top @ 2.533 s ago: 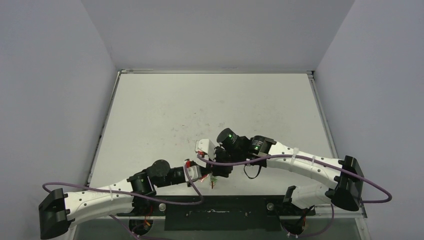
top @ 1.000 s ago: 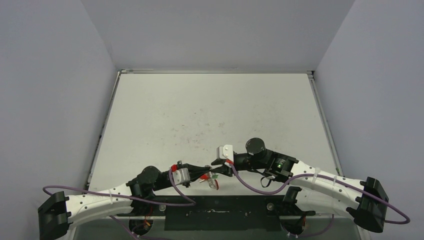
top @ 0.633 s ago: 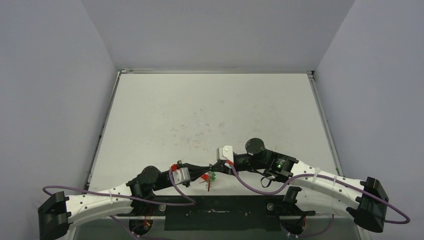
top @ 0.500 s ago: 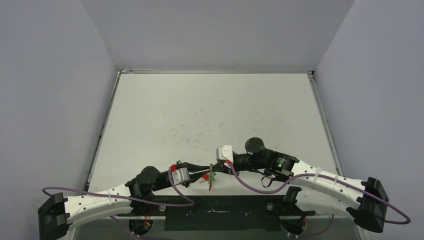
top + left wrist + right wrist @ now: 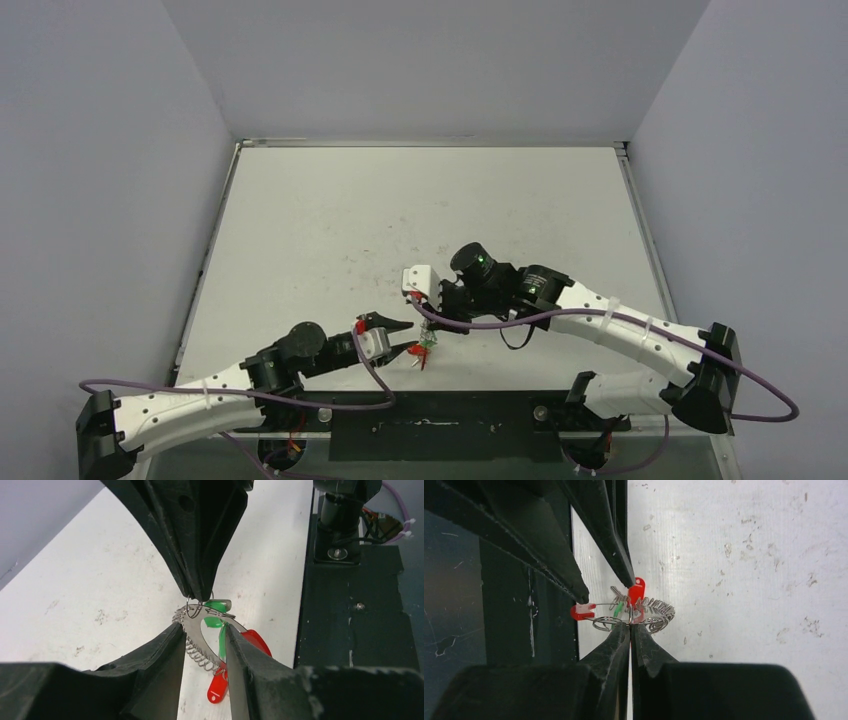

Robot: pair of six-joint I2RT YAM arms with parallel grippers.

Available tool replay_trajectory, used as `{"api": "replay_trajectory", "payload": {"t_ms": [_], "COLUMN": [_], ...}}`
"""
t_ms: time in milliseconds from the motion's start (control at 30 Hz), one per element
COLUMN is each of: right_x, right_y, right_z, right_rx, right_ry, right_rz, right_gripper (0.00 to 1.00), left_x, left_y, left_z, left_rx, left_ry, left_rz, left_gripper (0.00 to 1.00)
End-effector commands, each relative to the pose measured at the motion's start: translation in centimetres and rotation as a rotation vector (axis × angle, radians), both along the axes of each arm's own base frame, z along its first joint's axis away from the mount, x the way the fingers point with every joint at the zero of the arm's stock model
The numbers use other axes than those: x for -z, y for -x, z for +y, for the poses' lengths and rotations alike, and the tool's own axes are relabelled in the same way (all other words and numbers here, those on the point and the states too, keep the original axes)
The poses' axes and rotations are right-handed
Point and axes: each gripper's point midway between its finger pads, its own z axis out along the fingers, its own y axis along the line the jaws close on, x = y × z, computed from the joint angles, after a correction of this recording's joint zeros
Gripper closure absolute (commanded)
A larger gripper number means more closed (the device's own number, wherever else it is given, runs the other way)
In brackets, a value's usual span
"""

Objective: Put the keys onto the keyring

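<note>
Left gripper [image 5: 412, 336] just let go, jaws narrowly apart. Right gripper [image 5: 630, 625] alone pinches keyring [image 5: 658, 613]; keys [image 5: 216, 605] apparently threaded.

Left pincer [image 5: 204, 630] parted, right pincer [image 5: 630, 627] pinched shut, tips close together

We are looking at a keyring [image 5: 197, 647] of bare silvery metal, its coil ridged and glinting, with glossy red plastic covering part of it. The keys [image 5: 216, 605] are showing bright green plastic heads, smooth and slightly shiny. We are seeing matt black plastic, faintly grainy, on the fingers [image 5: 160, 660] of the left gripper [image 5: 203, 628]. The fingers [image 5: 611, 650] of the right gripper [image 5: 630, 626] are showing the same dull black. The table [image 5: 400, 210] is showing a matt white top, scuffed and speckled. A black strip [image 5: 350, 630] is looking matt and scratched, its screw [image 5: 338, 553] shining like metal. The arm shells [image 5: 180, 408] are looking like smooth white plastic.
</note>
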Motion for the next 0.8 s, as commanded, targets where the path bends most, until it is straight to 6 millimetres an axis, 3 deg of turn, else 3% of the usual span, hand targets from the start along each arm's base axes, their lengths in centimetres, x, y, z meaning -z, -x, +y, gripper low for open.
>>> {"api": "replay_trajectory", "payload": {"t_ms": [0,433,767], "right_x": [-0.1,-0.1,0.0], "right_y": [0.1,1.5,1.5], "right_z": [-0.7,1.0,1.4], "right_rx": [0.036,-0.012,-0.013], "right_ry": [0.103,0.081,0.074], "right_rz": [0.044,0.109,0.114], "right_gripper": [1.00,1.00,1.00], "left_x": [-0.8,-0.6,-0.1], "left_y": [-0.4,-0.2,0.3], "left_z": [-0.5,-2.6,-3.4], "left_rx": [-0.012,0.041,0.086], "left_ry": [-0.031,0.011,0.009], "left_rz": [-0.002,0.006,0.011], "left_gripper": [0.66,0.69,0.83]}}
